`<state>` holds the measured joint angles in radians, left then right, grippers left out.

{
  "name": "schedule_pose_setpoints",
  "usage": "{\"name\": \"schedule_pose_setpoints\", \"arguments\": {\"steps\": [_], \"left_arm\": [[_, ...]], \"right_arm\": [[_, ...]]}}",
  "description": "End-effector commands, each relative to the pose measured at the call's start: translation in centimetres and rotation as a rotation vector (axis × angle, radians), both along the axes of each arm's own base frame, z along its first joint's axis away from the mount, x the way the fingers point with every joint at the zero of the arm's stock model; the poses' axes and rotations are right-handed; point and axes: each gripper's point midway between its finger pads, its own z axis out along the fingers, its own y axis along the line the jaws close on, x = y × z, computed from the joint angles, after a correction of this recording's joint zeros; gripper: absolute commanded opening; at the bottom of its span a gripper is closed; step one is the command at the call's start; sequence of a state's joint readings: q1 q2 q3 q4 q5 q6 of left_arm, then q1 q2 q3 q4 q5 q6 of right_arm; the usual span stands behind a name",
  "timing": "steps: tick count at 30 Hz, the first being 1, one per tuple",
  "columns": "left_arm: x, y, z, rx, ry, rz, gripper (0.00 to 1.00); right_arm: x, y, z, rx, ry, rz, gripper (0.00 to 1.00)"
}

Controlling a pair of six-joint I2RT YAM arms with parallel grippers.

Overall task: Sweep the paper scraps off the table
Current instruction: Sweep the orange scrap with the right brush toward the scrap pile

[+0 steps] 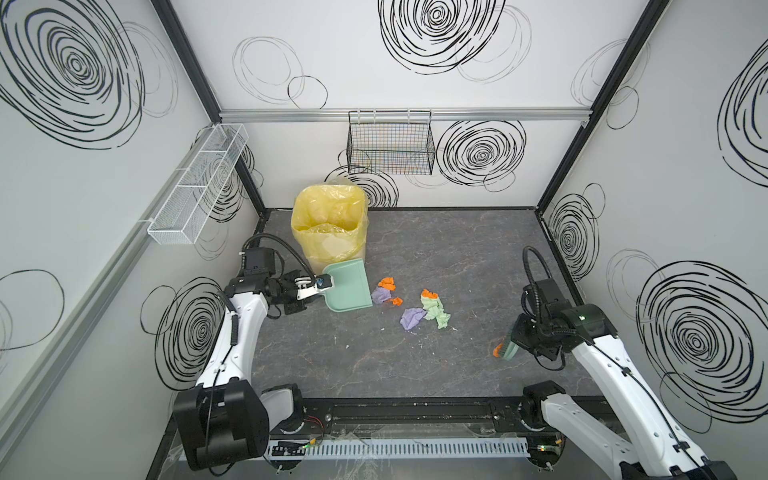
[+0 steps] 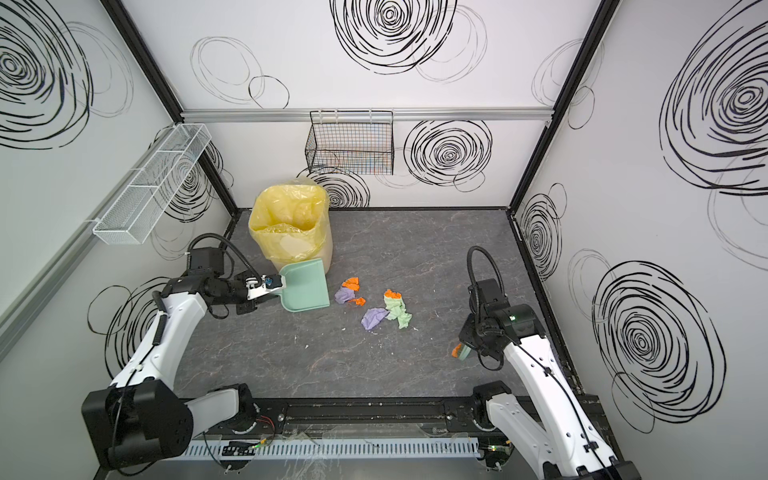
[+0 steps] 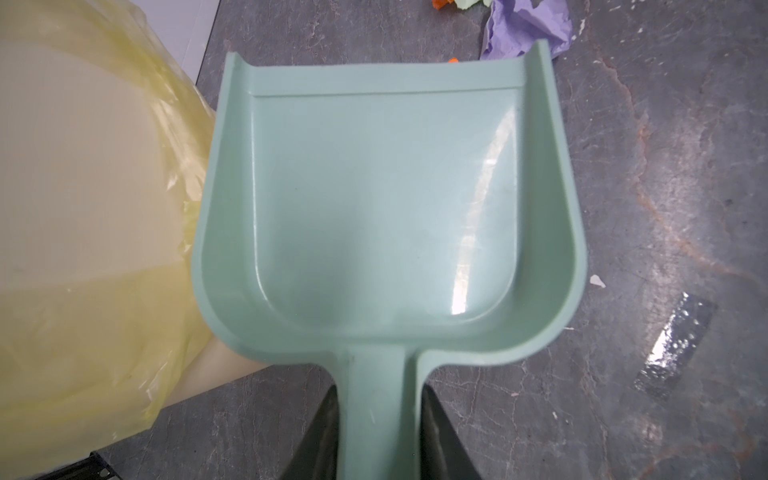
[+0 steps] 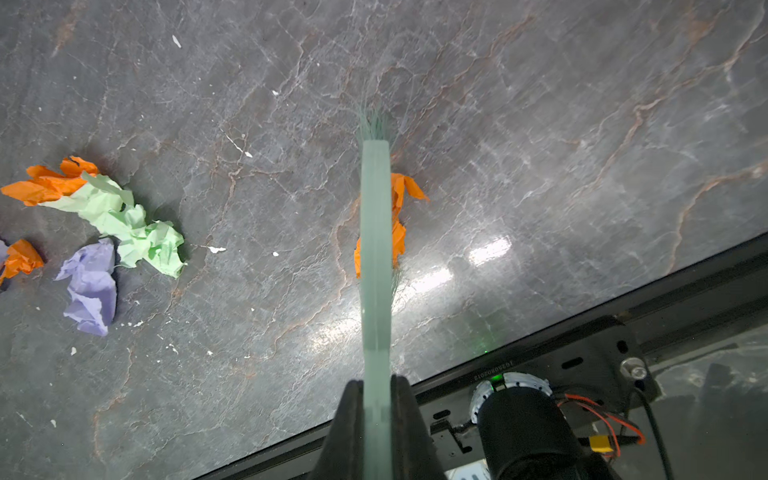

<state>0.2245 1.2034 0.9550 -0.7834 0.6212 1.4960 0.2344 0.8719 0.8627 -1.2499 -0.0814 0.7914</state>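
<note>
Several crumpled paper scraps lie in a loose cluster mid-table: orange, lilac, pale green and another lilac piece. My left gripper is shut on the handle of a teal dustpan, whose open lip faces the scraps and nearly touches the lilac one. The pan is empty. My right gripper is shut on a pale green brush, low over the table at the right. One orange scrap sits against the brush's side.
A bin with a yellow liner stands right behind the dustpan, touching its side. Tiny white crumbs dot the table. Its black frame edge runs close in front of the brush. A black wire basket and a white mesh one hang on the walls.
</note>
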Motion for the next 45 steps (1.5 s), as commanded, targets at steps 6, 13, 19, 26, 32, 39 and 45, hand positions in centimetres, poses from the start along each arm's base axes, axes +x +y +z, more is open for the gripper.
{"name": "schedule_pose_setpoints", "arguments": {"steps": [6,13,19,26,32,39,45], "left_arm": [[0.2,0.0,0.3,-0.028,-0.017,-0.012,0.00],[0.1,0.5,0.3,-0.024,-0.015,-0.001,0.00],[0.1,1.1,0.6,-0.019,-0.019,0.007,0.00],[0.1,1.5,0.7,-0.016,-0.020,0.014,0.00],[0.0,1.1,0.8,-0.034,-0.009,0.010,0.00],[-1.4,-0.6,-0.2,-0.028,0.042,-0.046,0.00],[-2.1,-1.2,-3.1,0.123,0.043,-0.101,0.00]], "right_arm": [[1.4,3.0,-0.9,0.031,0.015,0.020,0.00],[3.3,7.3,-1.7,0.053,-0.004,0.096,0.00],[5.4,12.3,-0.7,0.103,-0.055,0.180,0.00],[6.9,15.4,3.8,0.131,-0.134,0.214,0.00],[7.0,16.2,8.0,0.148,-0.206,0.210,0.00],[8.5,10.8,10.9,-0.100,-0.260,0.230,0.00],[7.6,5.5,7.1,-0.167,-0.148,0.194,0.00]]}}
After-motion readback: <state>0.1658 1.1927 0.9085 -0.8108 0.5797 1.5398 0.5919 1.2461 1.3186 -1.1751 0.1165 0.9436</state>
